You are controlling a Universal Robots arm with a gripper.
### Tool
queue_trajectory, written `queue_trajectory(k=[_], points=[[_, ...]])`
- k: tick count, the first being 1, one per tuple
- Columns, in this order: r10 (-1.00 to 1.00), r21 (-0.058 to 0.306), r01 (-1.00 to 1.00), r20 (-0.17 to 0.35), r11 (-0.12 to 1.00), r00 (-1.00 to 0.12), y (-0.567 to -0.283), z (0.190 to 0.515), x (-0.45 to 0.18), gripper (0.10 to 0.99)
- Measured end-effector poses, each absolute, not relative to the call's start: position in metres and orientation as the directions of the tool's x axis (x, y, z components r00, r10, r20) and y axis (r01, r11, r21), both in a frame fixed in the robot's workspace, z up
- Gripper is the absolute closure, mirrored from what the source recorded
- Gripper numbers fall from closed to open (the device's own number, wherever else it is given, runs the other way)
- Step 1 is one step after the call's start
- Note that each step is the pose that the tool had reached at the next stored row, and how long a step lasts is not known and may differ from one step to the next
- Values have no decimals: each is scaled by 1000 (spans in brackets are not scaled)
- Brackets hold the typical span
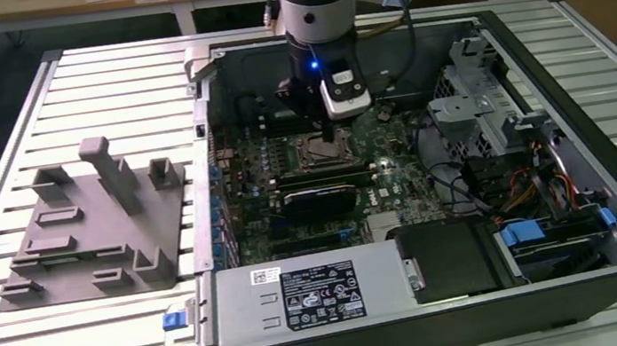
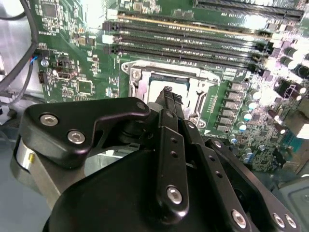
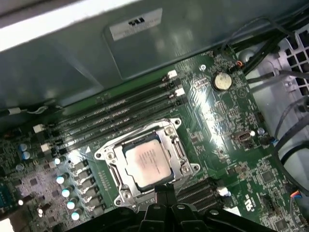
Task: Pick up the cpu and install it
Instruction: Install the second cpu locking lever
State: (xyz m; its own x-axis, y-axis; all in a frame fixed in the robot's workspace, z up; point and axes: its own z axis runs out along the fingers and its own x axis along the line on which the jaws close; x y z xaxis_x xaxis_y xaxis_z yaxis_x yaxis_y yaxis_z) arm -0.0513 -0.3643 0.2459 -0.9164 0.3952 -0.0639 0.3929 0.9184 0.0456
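The cpu (image 3: 147,162), a small square chip with a silvery-white top, lies flat inside the metal socket frame (image 3: 112,163) on the green motherboard (image 3: 212,125). In both wrist views my gripper (image 3: 163,189) hovers just above the socket's edge, its two dark fingers pressed together with nothing between them. In the second wrist view the fingertips (image 2: 167,92) sit over the pale chip (image 2: 157,86). The exterior view shows the gripper (image 1: 331,137) reaching down into the open computer case, right over the socket (image 1: 315,150).
A grey stepped plastic block (image 1: 89,229) with upright posts stands on the slatted table at the exterior view's left. The case wall (image 1: 204,106), memory slots (image 3: 120,113), drive cage (image 1: 478,97), cables (image 1: 503,192) and power supply (image 1: 313,293) surround the socket.
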Motion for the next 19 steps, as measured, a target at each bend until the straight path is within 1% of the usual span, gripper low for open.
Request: queue_trajectory(k=[10, 19], points=[[383, 45, 381, -64, 923, -921, -371, 244, -51, 980], [315, 45, 313, -64, 949, -947, -373, 240, -52, 980]])
